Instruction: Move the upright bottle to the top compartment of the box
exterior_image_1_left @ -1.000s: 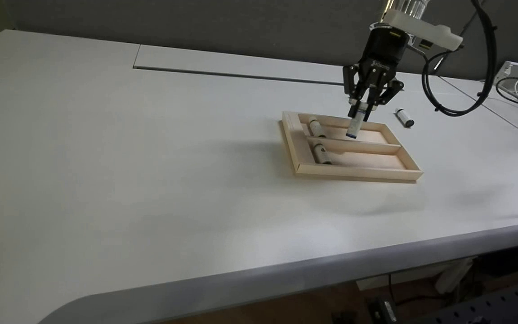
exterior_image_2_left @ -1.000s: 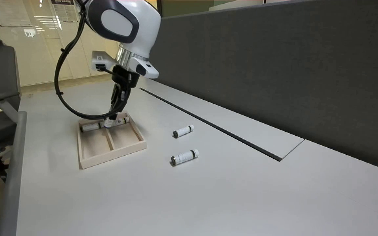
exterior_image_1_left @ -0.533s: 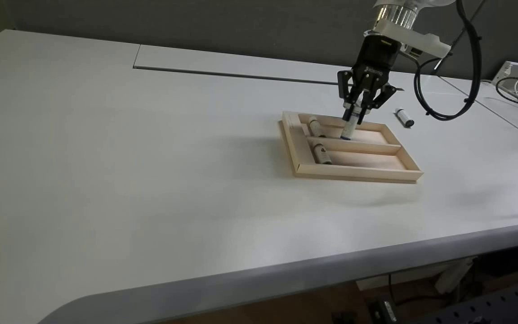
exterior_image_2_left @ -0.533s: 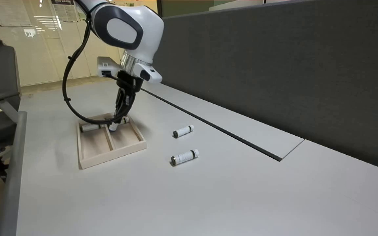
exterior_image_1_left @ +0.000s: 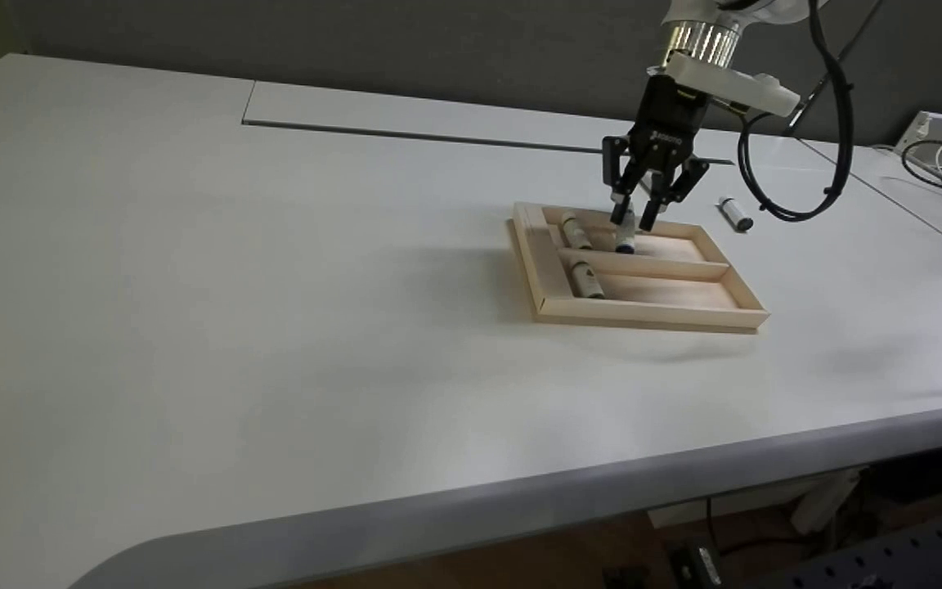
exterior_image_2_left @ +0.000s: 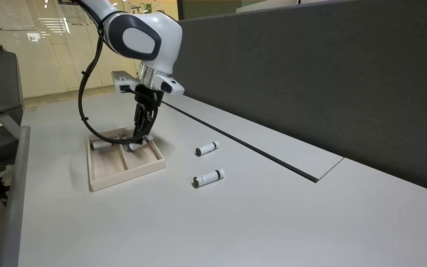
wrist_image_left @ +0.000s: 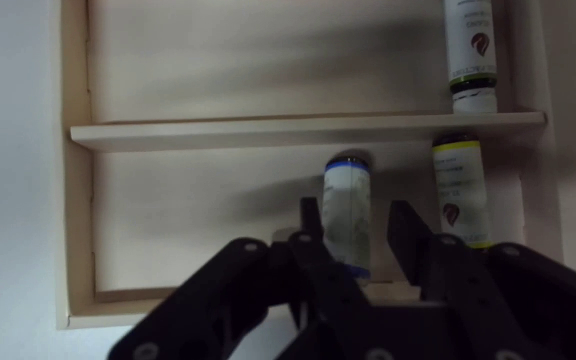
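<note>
White table [exterior_image_1_left: 316,327] carries your pale wooden box [exterior_image_1_left: 651,314], split lengthwise into near compartment [exterior_image_1_left: 671,290] and far compartment [exterior_image_1_left: 675,247]. You have the pincer [exterior_image_1_left: 634,219] spread over the far one, fingers [wrist_image_left: 405,225] either side of the blue-banded bottle [wrist_image_left: 348,195], which slants in that compartment, far end raised; contact you cannot tell. Left of it, in an exterior view, lies a yellow-banded bottle [exterior_image_1_left: 576,231].

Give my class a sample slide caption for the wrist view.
Open gripper straddling a blue-banded bottle in a divided wooden tray, a yellow-banded bottle in the same compartment.
</note>
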You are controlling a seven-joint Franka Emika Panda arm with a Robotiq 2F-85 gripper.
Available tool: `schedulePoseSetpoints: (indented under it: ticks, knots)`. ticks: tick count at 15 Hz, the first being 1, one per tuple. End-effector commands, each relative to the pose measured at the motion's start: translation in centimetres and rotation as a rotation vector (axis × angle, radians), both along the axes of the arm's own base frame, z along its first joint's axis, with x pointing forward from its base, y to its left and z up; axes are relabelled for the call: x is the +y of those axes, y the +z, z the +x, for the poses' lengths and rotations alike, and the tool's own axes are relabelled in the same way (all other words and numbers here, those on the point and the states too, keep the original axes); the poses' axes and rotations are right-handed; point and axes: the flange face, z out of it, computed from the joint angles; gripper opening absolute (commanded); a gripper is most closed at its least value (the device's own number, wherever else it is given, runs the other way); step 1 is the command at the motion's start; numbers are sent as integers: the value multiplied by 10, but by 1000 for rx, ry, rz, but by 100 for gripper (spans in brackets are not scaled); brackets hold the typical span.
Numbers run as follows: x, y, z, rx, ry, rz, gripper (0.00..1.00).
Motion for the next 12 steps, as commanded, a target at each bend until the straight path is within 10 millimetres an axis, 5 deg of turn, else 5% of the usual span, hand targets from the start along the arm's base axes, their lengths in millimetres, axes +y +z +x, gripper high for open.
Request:
schedulePoseSetpoints:
  ticks: [1, 6, 7, 9, 12]
  knots:
    - [7, -3, 4, -40, 22, -56, 73]
    - [15, 3, 0, -95, 47, -97, 100]
    - [16, 5, -1, -114, 50, -103, 64]
    - [18, 10, -5, -140, 53, -117, 67]
    - [17, 12, -16, -145, 30, -122, 45]
